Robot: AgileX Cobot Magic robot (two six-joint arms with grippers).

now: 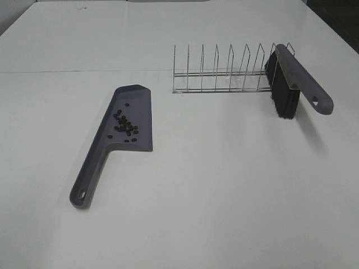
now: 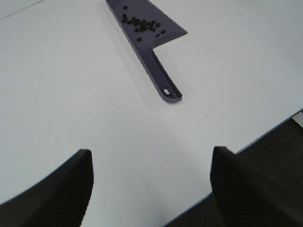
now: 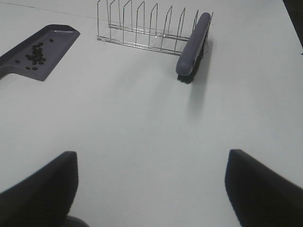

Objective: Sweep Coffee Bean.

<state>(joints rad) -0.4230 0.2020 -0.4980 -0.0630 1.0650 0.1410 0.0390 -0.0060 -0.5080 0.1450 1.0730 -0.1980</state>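
Note:
A grey-purple dustpan [image 1: 126, 120] lies flat on the white table, handle toward the front left. Several coffee beans [image 1: 124, 124] lie on its blade; they also show in the left wrist view [image 2: 142, 23] and the right wrist view [image 3: 35, 55]. A brush [image 1: 291, 81] with black bristles and a grey-purple handle leans in the right end of a wire rack [image 1: 224, 73]. My left gripper [image 2: 151, 189] is open and empty, well short of the dustpan's handle [image 2: 165, 85]. My right gripper [image 3: 151, 189] is open and empty, well back from the brush [image 3: 191, 45]. Neither arm shows in the high view.
The table's front edge [image 2: 265, 137] runs close to the left gripper, with dark floor beyond it. The wire rack [image 3: 142, 28] stands behind the dustpan's right side.

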